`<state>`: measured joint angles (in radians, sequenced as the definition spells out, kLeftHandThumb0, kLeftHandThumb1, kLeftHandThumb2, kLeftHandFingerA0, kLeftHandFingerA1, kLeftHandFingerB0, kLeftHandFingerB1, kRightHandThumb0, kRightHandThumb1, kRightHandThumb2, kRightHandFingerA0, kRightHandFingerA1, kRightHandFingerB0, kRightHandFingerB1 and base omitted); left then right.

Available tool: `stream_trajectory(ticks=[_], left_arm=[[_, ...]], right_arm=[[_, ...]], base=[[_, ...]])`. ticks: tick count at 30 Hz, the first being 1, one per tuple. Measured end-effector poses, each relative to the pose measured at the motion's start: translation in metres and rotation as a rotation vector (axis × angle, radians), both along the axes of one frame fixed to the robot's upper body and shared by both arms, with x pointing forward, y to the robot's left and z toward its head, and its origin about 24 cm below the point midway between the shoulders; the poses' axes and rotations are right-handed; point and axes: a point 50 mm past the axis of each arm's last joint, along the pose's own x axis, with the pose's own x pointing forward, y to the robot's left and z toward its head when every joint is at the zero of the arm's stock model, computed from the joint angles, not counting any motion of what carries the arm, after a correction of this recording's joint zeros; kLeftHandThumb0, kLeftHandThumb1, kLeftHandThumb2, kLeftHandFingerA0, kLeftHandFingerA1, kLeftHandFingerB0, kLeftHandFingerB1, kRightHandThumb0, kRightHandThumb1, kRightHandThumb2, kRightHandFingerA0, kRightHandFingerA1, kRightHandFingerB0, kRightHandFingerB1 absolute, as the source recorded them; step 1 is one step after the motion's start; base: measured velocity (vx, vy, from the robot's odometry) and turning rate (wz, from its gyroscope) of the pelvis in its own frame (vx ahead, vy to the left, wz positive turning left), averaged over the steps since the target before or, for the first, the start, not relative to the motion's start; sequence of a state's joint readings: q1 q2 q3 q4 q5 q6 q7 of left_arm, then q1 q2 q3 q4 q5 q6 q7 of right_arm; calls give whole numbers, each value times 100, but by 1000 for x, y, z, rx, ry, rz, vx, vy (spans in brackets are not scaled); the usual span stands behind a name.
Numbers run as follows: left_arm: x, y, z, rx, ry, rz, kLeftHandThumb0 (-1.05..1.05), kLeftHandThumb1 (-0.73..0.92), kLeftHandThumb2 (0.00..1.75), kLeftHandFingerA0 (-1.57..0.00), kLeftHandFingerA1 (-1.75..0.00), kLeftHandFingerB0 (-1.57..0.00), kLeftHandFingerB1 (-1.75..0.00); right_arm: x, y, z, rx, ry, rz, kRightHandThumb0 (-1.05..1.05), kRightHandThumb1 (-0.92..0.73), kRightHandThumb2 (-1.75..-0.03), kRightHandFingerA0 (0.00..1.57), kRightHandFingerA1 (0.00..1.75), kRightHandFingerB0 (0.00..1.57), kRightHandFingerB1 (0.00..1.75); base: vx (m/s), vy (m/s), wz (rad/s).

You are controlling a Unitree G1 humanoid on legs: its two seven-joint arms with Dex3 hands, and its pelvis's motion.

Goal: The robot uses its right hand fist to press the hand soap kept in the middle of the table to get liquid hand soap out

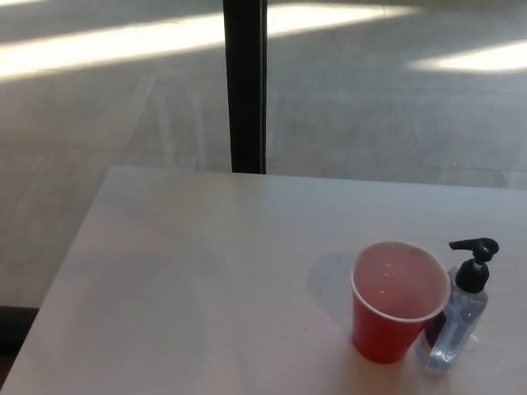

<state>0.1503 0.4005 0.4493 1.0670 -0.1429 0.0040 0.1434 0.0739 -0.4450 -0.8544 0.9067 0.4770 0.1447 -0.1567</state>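
Table: pale matte rectangular table [206,280], filling the lower frame.
Cup: red plastic cup [395,304], touching the bottle's left.
Soap: small clear plastic pump bottle [458,317], lower right; probably light, tippy; press black pump head [473,257] straight down.
Hands: neither shows.

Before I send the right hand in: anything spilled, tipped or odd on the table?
Nothing spilled or tipped. The soap bottle and red cup both stand upright. Only oddity: they sit at the lower right of my view, not its middle, and the pump spout points over the cup.
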Motion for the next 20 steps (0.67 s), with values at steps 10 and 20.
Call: stream_trajectory(ticks=[10,20], left_arm=[[4,-1,0,3,-4,-14,-35,50,110,-88,-97,-65,-83],[1,0,1,6,2,-17,-35,50,110,-90,-98,-66,-83]], right_arm=[[2,1,-1,-7,17,26,-40,-67,-60,89,102,77,82],[1,2,0,-14,17,36,-38,-69,-59,86,94,66,68]], base=[[0,0,0],[0,0,0]])
